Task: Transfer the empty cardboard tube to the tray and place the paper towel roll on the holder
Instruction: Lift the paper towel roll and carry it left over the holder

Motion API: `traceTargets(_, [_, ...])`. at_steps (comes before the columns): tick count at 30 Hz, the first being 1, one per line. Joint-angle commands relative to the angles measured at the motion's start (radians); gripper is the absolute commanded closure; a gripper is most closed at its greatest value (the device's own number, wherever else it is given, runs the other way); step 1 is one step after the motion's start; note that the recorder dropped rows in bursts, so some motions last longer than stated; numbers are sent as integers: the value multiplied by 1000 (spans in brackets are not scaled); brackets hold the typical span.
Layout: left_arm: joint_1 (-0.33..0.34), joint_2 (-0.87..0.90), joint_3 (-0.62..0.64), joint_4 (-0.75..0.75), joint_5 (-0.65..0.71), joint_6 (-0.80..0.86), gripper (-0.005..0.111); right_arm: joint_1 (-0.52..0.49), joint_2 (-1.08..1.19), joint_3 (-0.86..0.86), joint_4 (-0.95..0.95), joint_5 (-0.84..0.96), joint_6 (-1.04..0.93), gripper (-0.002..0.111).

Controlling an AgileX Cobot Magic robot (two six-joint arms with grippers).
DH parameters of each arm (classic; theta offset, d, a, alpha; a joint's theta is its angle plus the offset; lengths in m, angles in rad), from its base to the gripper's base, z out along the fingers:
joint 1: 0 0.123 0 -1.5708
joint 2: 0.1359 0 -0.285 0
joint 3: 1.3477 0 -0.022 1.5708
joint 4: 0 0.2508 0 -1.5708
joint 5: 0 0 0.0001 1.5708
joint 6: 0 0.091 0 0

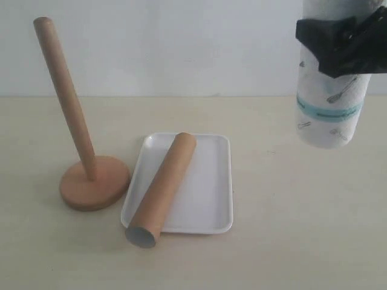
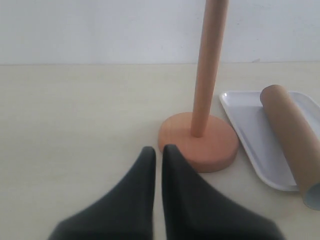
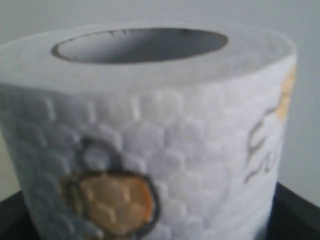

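The brown cardboard tube (image 1: 162,188) lies slantwise across the white tray (image 1: 208,181), its near open end jutting over the tray's front left corner. The wooden holder (image 1: 94,181) stands upright left of the tray, its dowel (image 1: 63,90) bare. High at the right, my right gripper (image 1: 338,45) is shut on the white printed paper towel roll (image 1: 329,109), which hangs upright well above the table. The roll (image 3: 150,135) fills the right wrist view, hollow core showing. My left gripper (image 2: 158,152) is shut and empty, held above the table well short of the holder's base (image 2: 198,142).
A pale beige tabletop (image 1: 290,241) runs back to a white wall (image 1: 181,42). In the left wrist view the tray (image 2: 252,125) and the tube (image 2: 292,135) lie to the right of the holder.
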Motion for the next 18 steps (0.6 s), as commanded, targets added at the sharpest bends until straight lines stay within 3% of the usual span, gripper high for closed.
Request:
traceTargets(1, [3, -3, 3, -6, -2, 5, 103, 21, -91, -4, -95, -14, 161, 107])
traceTargets(5, [3, -3, 3, -6, -2, 5, 103, 96, -100, -8, -122, -52, 215, 107])
traceTargets(8, [3, -3, 3, -6, -2, 5, 103, 243, -83, -74, -122, -25, 236, 107])
traceTargets(14, [3, -3, 3, -7, 0, 5, 103, 588, 92, -399, -121, 275, 236, 107])
traceTargets(18, [3, -3, 3, -7, 0, 5, 103, 647, 251, -649, -107, 318, 247, 109])
